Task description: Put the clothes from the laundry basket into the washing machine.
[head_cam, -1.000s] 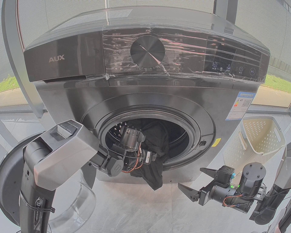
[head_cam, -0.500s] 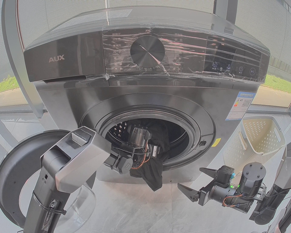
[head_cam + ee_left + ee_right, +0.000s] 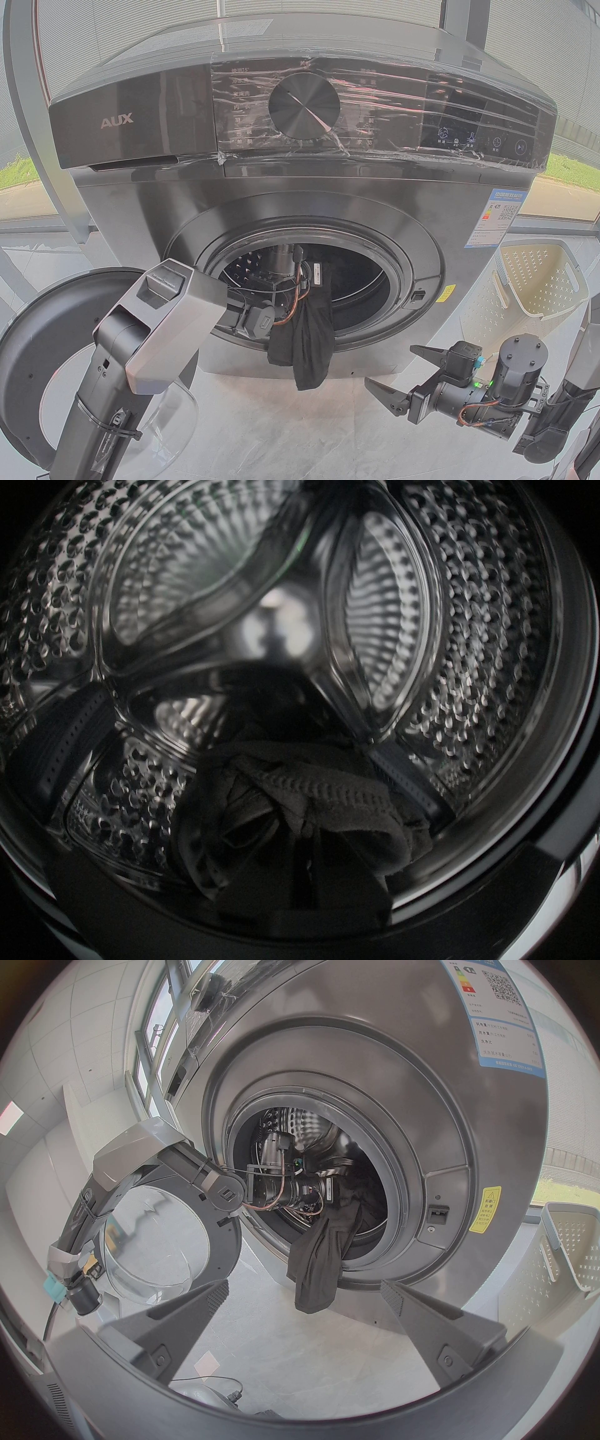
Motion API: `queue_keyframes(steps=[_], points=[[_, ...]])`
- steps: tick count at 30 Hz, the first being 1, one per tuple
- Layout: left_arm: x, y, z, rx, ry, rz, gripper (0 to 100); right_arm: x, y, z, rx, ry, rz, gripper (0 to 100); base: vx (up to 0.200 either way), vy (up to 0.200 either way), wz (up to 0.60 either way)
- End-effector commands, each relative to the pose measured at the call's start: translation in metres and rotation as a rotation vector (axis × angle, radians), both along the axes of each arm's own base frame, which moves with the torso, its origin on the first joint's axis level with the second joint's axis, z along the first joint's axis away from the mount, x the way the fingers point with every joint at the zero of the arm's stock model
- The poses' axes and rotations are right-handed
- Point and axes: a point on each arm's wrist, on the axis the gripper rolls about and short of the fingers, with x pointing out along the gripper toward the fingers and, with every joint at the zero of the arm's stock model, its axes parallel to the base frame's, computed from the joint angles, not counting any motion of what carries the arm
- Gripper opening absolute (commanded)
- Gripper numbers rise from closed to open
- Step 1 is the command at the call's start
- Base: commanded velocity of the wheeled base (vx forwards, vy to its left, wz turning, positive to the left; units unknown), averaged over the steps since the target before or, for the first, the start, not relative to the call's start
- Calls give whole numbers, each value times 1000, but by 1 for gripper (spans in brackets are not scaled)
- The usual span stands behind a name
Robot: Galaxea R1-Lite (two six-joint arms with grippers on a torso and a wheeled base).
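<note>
The grey washing machine (image 3: pixel 300 187) stands in front of me with its round door (image 3: pixel 37 350) swung open to the left. My left arm (image 3: pixel 250 315) goes through the opening, and my left gripper (image 3: pixel 337 1169) is inside the drum. A black garment (image 3: pixel 309 340) hangs over the lip of the opening beside that arm, its lower end dangling outside. In the left wrist view, dark cloth (image 3: pixel 300 817) lies bunched on the drum's bottom. My right gripper (image 3: pixel 392 367) hovers low in front of the machine, right of the opening, open and holding nothing.
A cream perforated laundry basket (image 3: pixel 544 281) sits to the machine's right, and I see no clothes in it. The door's glass bowl (image 3: pixel 156 1241) juts out at the left. Bare pale floor (image 3: pixel 300 431) lies in front of the machine.
My left arm has pushed further into the drum and its wrist has swung upward. The black garment now hangs straighter and narrower over the lip. The right arm has not moved.
</note>
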Motion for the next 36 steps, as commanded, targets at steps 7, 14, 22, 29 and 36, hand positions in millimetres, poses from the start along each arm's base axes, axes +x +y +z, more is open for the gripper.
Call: queue_keyframes(steps=[7, 14, 22, 29, 36], points=[[7, 7, 4, -14, -18, 25, 100, -1, 1, 0, 0, 2, 5, 100, 0, 0, 0], [-24, 8, 10, 32, 55, -6, 100, -1, 1, 1, 2, -3, 7, 100, 0, 0, 0], [-75, 17, 7, 136, 223, -91, 100, -1, 1, 1, 4, -3, 5, 100, 0, 0, 0], [-94, 23, -11, 191, 307, -131, 100, -2, 1, 1, 4, -3, 7, 100, 0, 0, 0], [-84, 21, -35, 212, 323, -125, 100, -5, 4, 1, 4, -2, 20, 100, 0, 0, 0]])
